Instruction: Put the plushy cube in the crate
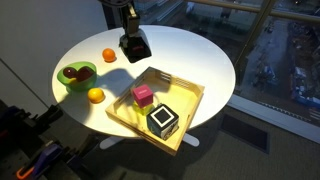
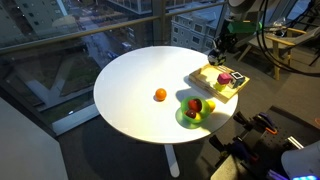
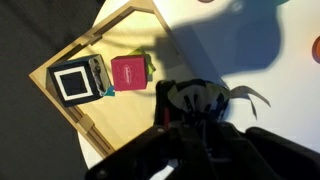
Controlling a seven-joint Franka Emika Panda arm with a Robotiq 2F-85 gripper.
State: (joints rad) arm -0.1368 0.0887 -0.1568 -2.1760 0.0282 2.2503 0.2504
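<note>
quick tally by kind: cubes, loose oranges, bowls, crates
cubes: 3 (pink cube, black cube, yellow cube under the pink one)
loose oranges: 2
green bowl: 1
yellow crate: 1
total: 7

The pink cube in the crate has a white brand mark that I can see through my wrist camera, the black cube point(image 3: 76, 82) in the crate point(image 3: 85, 40) bears a white square outline and a printed pattern on its side
</note>
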